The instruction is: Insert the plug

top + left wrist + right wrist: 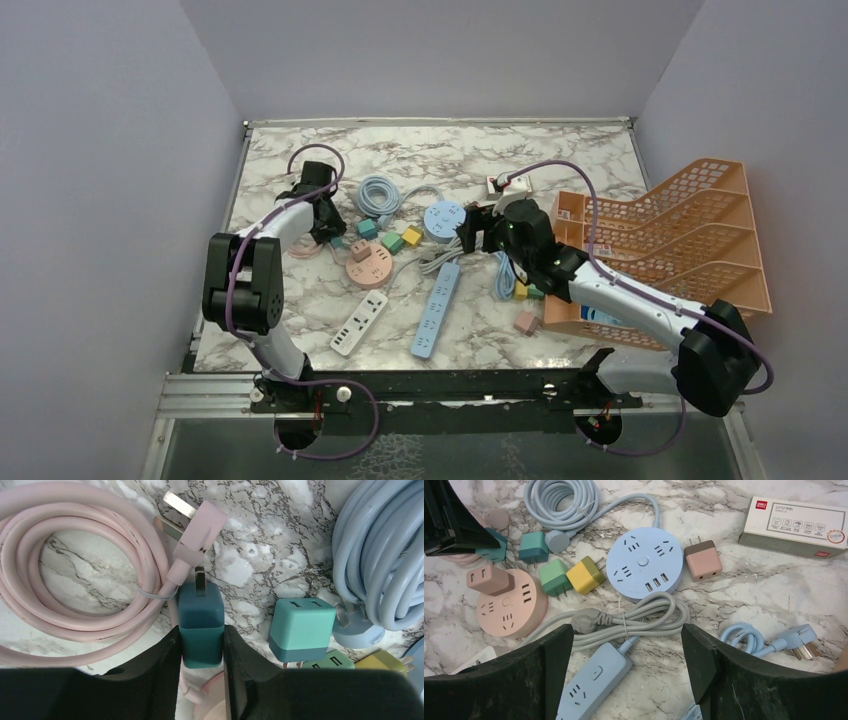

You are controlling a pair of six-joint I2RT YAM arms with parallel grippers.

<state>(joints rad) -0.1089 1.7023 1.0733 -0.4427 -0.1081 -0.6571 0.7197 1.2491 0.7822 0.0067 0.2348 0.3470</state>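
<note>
**In the left pincer (201, 647), a dark teal plastic cube plug (201, 622); right pincer (626, 632) wide**

Left pincer: grips the dark teal plastic cube plug by its two flat sides, black fingers (162, 665) narrow and pressed hard against it, the rear half of the body sunk between them. Points the two metal prongs straight ahead, their tips just beside the neck of a pale pink flat plug (200, 527). Ahead and to the left: a coiled pale pink rubber cable (75, 580) on the white-and-grey marble tabletop (260, 555). Just right of the fingers, apart from the held plug: a lighter teal plastic cube adapter (301, 627). Further right, partly hidden behind the right finger: a sage green cube adapter (332, 659) and a mustard yellow cube adapter (382, 661). Ahead and right: a coiled light blue cable (380, 555).

Right pincer: stands with black fingers (706, 670) spread wide. Inside the gap, lower down: a bundled grey cable (639, 615) and the end of a light blue plastic power strip (596, 677). Straight ahead: a round light blue socket hub (644, 562). Ahead and left: a round pale pink socket hub (511, 612) with a dusty pink cube adapter (489, 579) standing on its top face. Ahead and right: a brown-and-pink cube adapter (702, 560), then a white cardboard box (796, 527). Far left and ahead in the right wrist view: the left pincer with the held plug, near the pink hub.
</note>
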